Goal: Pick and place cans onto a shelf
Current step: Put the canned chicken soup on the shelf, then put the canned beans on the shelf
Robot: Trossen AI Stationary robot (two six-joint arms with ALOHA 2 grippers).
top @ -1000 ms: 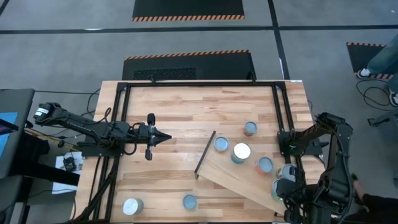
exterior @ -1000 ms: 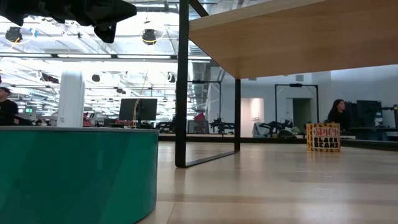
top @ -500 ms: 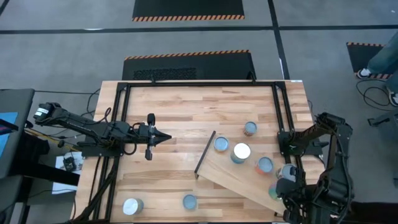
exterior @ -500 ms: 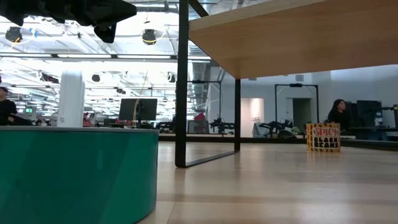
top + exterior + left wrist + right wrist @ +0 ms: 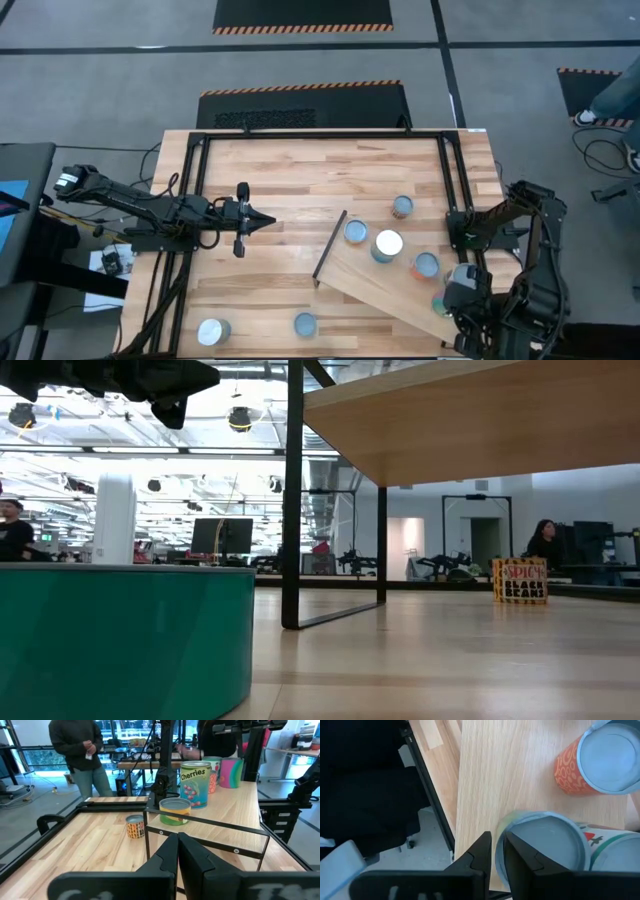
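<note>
The shelf [image 5: 385, 285] is a pale tilted board with a dark edge; at least four cans stand on it [image 5: 356, 232] [image 5: 387, 244] [image 5: 426, 266]. One can [image 5: 402, 206] stands on the table beyond it, and two [image 5: 213, 331] [image 5: 304, 324] near the front edge. My right gripper [image 5: 493, 851] is over the shelf's near right end, part open at a silvery-topped can [image 5: 542, 845]. My left gripper [image 5: 262, 221] is shut and empty, above the table's left middle. My right gripper comes from above, pointing down, with the can's rim [image 5: 497, 862] in the narrow gap between its fingers. One finger [image 5: 481, 851] is outside the wall and the other [image 5: 519, 854] lies over the top. I cannot tell whether the can stands on the shelf or hangs clear.
An orange can [image 5: 597, 760] and a white-labelled can [image 5: 620, 857] stand close beside the one at my right gripper. The shelf's end lies near the table's right edge and the black frame rail [image 5: 427, 795]. A teal can [image 5: 120, 640] fills the low view's front. People stand beyond the table [image 5: 75, 750].
My right gripper has opened a little over the shelf's near right end.
</note>
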